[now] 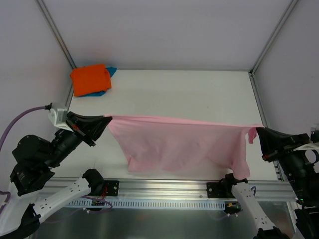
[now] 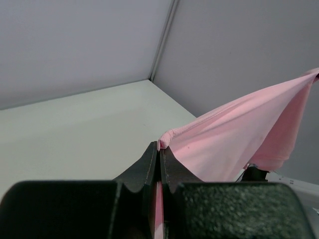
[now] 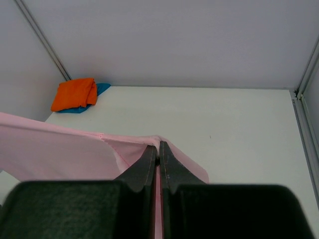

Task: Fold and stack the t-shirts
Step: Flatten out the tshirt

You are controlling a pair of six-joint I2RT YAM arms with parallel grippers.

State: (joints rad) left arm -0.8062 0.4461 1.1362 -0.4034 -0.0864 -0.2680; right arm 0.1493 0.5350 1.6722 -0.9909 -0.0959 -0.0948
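While it hangs stretched between the two arms, pink shirt (image 1: 179,144): one, held up above the table (image 1: 199,89), top edge pulled into a nearly straight line from left to right, the rest drooping toward the near edge.
Shirts in all: three: one pink, one orange, one teal.
Orange shirt (image 1: 89,78): one, folded, at the far left corner of the table, lying on top of the teal one.
Teal shirt (image 1: 111,71): one, mostly covered; only thin strips show past the orange cloth, at its far right corner and along its near side.
Stack of two and pink shirt: well apart.
Arms: two, one at each side of the table.
Left gripper (image 1: 106,119): one, fingers pressed together on the left end of the pink shirt's top edge; in the left wrist view a small bunch of pink cloth sticks out just past the fingertips.
Right gripper (image 1: 255,131): one, fingers pressed together on the right end of the same edge; just beside it, a narrower piece of the pink cloth hangs lower than the rest.
Table: one, white, with pale grey walls on three sides.
Cable (image 1: 20,119): one, purplish, running to the left arm's wrist.
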